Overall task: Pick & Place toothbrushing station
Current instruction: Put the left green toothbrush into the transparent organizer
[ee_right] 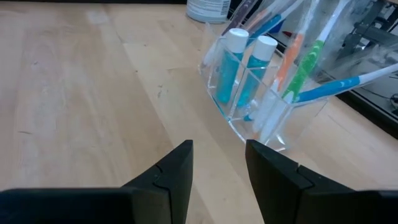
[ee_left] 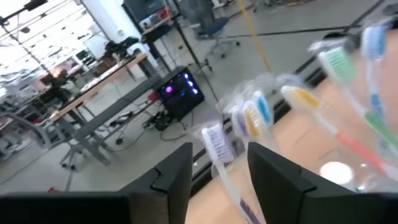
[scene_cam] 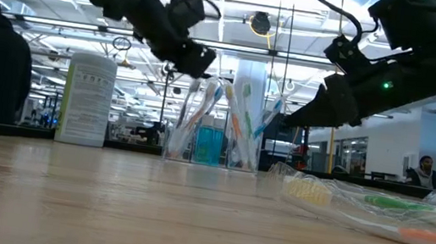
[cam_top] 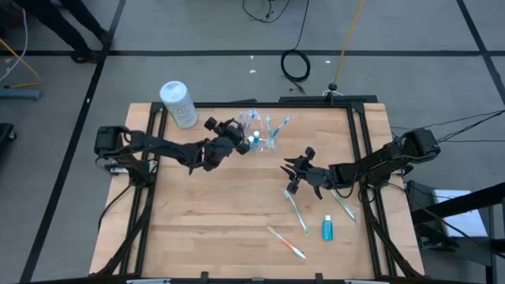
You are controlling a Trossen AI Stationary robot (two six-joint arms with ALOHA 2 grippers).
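Station [cam_top: 260, 134] stands upright on the surface [cam_top: 237, 213] near its far edge, loaded with toothbrushes [ee_right: 311, 68] and two blue tubes [ee_right: 239, 68] (each in its own compartment). Left end effector [cam_top: 237, 140] sits just beside it, fingers [ee_left: 174, 177] spread around a white brush head [ee_left: 214, 140]. Right end effector [cam_top: 296, 170] hovers mid-surface, spread, holding nothing.

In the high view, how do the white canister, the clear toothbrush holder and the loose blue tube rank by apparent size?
1. White canister, largest.
2. Clear toothbrush holder; partly hidden by the left gripper, so its rank against the canister is unsure.
3. Loose blue tube, smallest.
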